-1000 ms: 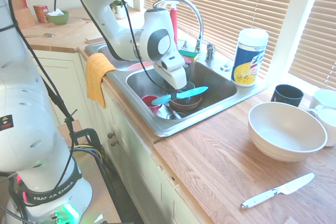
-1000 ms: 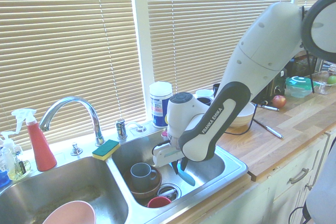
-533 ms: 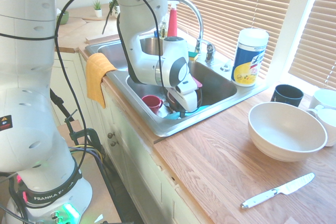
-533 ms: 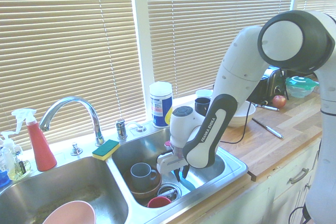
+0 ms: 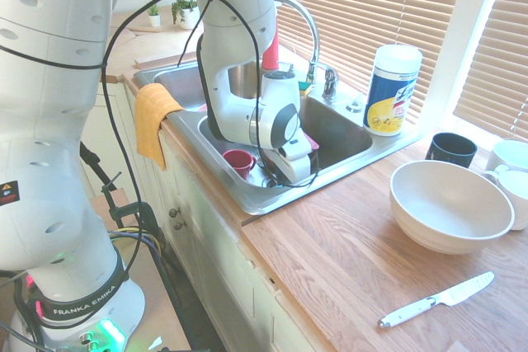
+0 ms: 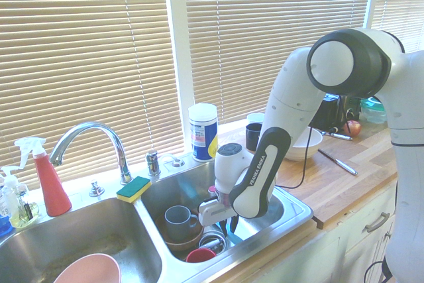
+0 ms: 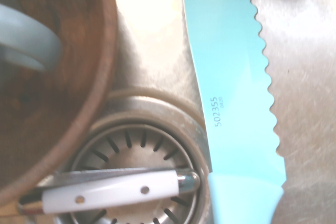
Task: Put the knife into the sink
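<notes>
- Down inside the right basin of the sink (image 6: 295,211), the gripper (image 6: 228,222) points straight down and is clenched on the knife (image 7: 239,98); its fingers are mostly hidden behind the hand in the first exterior view.
- The knife hangs directly below the claw, low over the basin floor; a sliver of turquoise shows under the hand in the second exterior view (image 6: 233,228). Whether it already touches the steel I cannot tell.
- In the wrist view its long axis runs beside the drain strainer (image 7: 137,171), serrated edge turned away from the drain, blade flat against the basin floor behind it.
- My judgement: the coming move is simply letting go, since the knife is already within the sink walls.
- Counted: one turquoise knife; one white-handled knife (image 5: 436,299) on the wooden counter; one white-handled utensil (image 7: 113,190) across the strainer; one brown bowl (image 6: 180,232) holding one grey mug (image 6: 177,217); one red cup (image 5: 239,161); one large cream bowl (image 5: 450,205).
</notes>
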Robot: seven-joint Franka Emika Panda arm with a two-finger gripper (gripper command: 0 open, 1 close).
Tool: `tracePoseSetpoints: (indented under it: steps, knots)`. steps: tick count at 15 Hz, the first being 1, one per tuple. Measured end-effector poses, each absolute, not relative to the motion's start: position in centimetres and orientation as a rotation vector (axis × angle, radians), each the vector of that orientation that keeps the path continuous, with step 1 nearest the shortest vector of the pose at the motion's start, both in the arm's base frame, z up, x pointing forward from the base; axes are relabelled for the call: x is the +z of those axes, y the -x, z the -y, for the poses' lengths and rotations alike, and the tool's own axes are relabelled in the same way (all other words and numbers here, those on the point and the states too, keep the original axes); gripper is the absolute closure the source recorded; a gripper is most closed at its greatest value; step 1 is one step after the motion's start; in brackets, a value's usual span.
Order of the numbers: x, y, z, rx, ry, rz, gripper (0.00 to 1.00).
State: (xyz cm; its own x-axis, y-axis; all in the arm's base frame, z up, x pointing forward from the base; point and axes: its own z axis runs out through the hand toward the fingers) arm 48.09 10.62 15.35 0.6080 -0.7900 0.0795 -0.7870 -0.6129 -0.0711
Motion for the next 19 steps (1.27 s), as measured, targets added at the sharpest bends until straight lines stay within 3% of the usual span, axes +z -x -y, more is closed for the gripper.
tracePoseSetpoints:
  steps: [13, 19]
  knots:
    - [14.6, -47.7, -10.3, -0.170, 2.774, -1.344, 0.00]
    - [24.3, -46.3, -11.4, -0.258, 2.832, -1.211, 0.00]
